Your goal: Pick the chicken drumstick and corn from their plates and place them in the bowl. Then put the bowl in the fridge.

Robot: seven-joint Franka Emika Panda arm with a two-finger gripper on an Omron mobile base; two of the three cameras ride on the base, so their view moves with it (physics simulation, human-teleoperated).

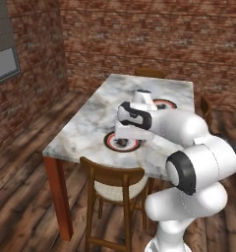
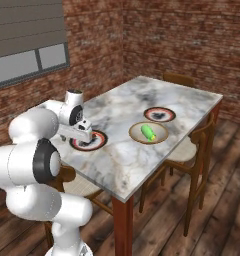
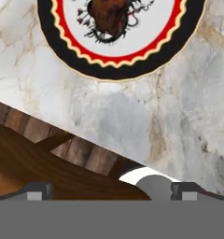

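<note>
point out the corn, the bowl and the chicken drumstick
corn (image 2: 148, 132), right base view, middle of the green cob lying in the bowl
bowl (image 2: 135, 135), right base view, left inner wall
chicken drumstick (image 3: 109, 13), hand view, middle of the brown meat on the near plate

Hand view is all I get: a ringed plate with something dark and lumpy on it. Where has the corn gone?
Observer: The corn already lies in the tan bowl, farther across the table.
Operator: Is that bowl touching my plate?
Observer: No. Your plate sits apart from it, near the opposite long edge.
Operator: Anything beside the bowl?
Observer: A second ringed plate, close behind it.
Operator: And that brown wood below me?
Observer: It belongs to a wooden chair pushed up to the table.
</note>
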